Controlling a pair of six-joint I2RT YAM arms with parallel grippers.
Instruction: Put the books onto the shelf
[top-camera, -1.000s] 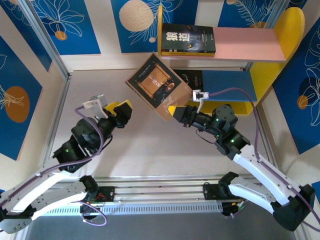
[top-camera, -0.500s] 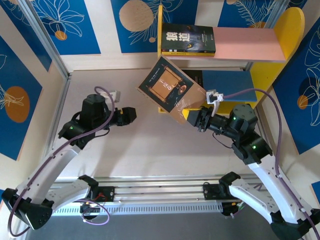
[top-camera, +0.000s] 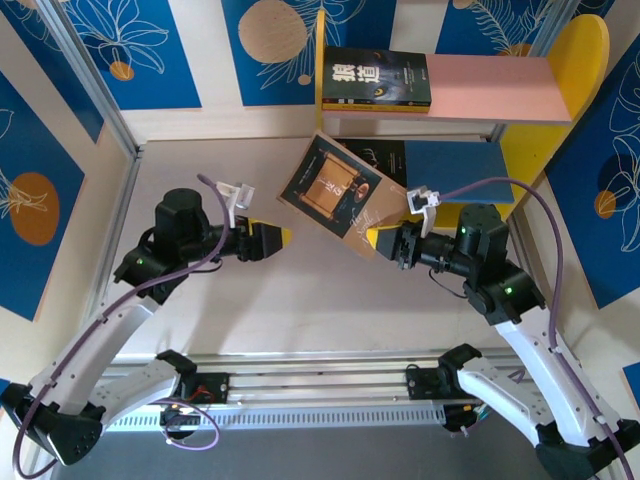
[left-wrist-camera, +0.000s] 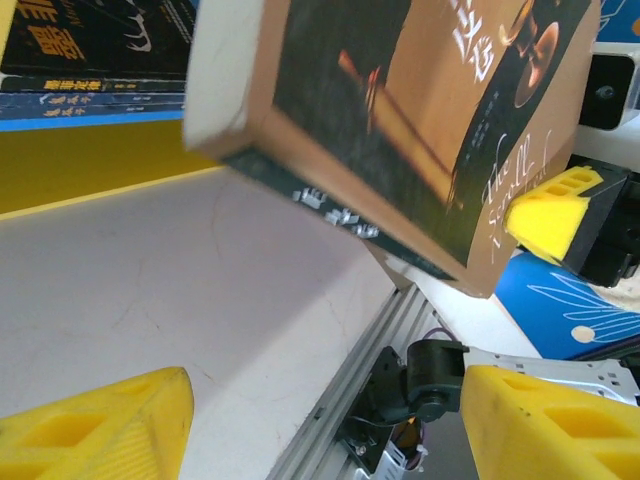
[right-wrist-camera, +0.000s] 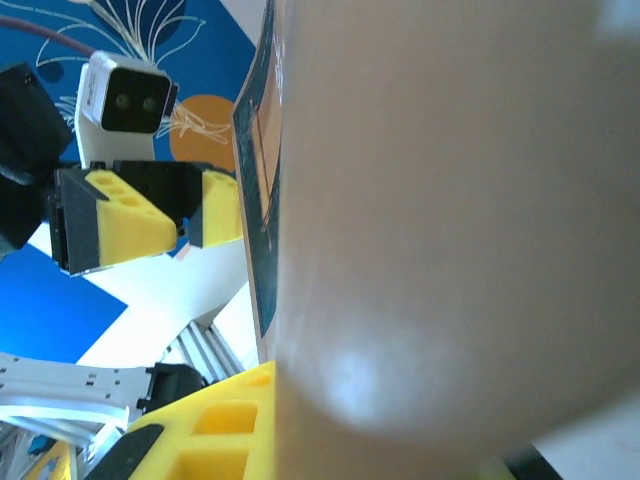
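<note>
I am looking across the table (top-camera: 300, 300) at the shelf (top-camera: 500, 85), which is standing at the far side and carrying a dark book (top-camera: 378, 78) flat on its pink board, with a small stack (left-wrist-camera: 90, 60) lying on the blue board below. The brown book (top-camera: 335, 190) is hanging tilted in the air in front of the shelf. The right gripper (top-camera: 380, 238) is pinching it at its near lower corner, jaws clenching on the cover. I am judging it a light, thin paperback — stiff along the spine, but likely flexing and pivoting under so small a corner bite, and its smooth cover may be slipping. The left gripper (top-camera: 272, 240) is pointing at it from well apart, its fingers (left-wrist-camera: 100, 425) spreading wide with nothing between them. If I am adding a second hold, I am favouring the spine edge facing that gripper — there the pages are bound tight, unlike the loose outer corners.
</note>
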